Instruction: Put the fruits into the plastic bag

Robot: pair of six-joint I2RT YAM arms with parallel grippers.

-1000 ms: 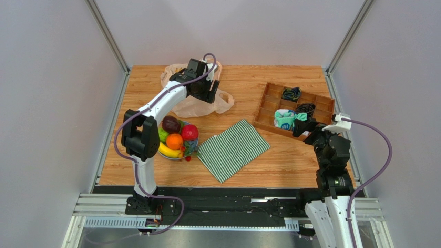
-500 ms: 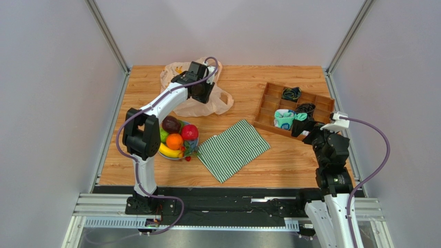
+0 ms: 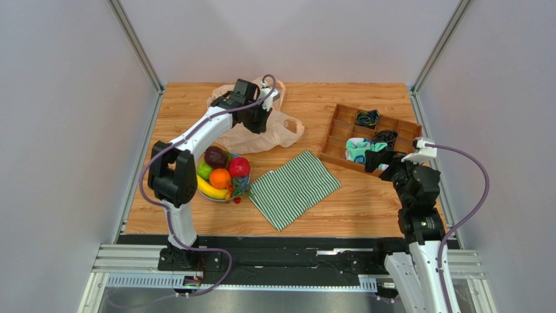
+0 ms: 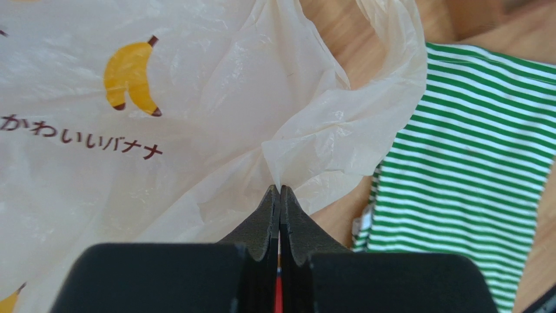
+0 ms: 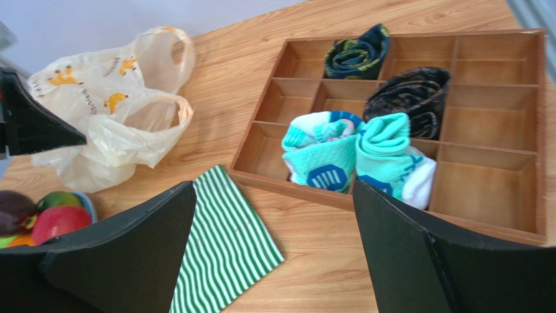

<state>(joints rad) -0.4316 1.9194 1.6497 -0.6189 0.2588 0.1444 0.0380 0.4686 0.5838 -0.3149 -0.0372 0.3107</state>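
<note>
Left fingers [image 4: 264, 225] pinch a fold of the plastic bag [image 4: 117, 182], partly hidden under the arm from above; right fingers [image 5: 124, 254] gape empty, fruits [image 5: 55, 222] cut off lower-left.

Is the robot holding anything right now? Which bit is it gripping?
The left end effector is pinched shut on the plastic bag, gripping a crumpled fold of film near a handle loop. The right end effector is open and holds nothing.
</note>
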